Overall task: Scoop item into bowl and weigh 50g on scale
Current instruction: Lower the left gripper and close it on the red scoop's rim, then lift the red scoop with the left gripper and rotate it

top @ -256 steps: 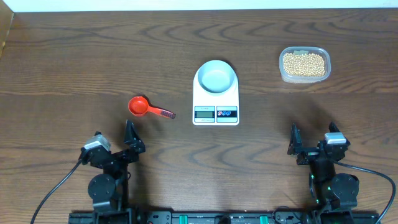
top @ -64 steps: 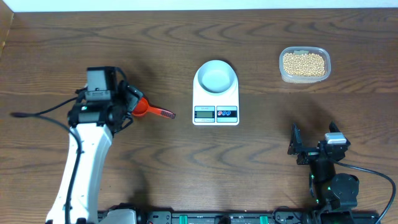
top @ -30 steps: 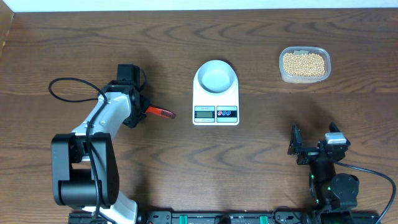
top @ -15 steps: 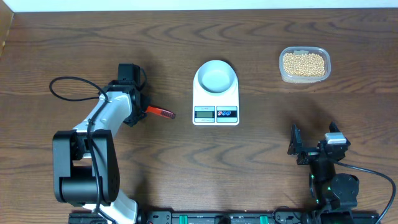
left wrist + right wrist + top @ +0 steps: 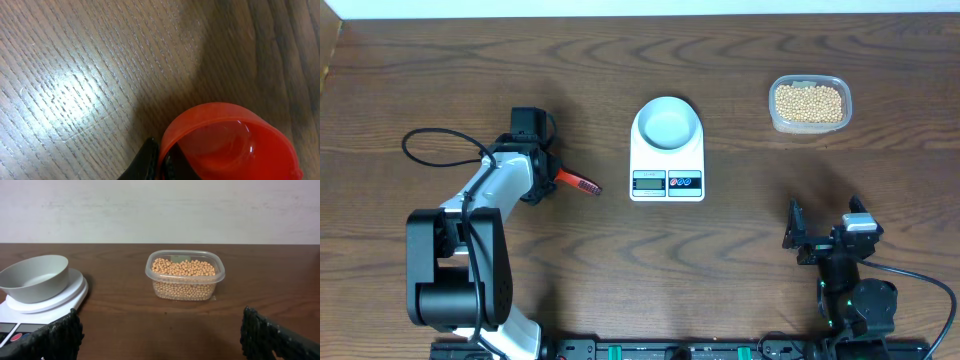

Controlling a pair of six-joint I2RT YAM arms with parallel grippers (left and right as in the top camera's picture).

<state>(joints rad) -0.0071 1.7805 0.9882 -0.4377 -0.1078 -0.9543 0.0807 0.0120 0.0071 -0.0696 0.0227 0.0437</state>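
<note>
Here, toward the left edge of the worktop (image 5: pixel 410 70), the left gripper (image 5: pixel 546 174) is clenching the rim of the red scoop (image 5: pixel 230 142). One black finger (image 5: pixel 147 162) is pressing against the cup's wall, and the handle is pointing toward the scale (image 5: pixel 667 183). The scale is sitting midway along the worktop, nearer the far edge, with the bowl (image 5: pixel 667 123) resting on its platform. The beans (image 5: pixel 809 102) are lying in the clear tub (image 5: pixel 772 112) near the far right corner. By the near right edge, the right gripper (image 5: pixel 823 232) is hanging with jaws spread wide, grasping nothing.
</note>
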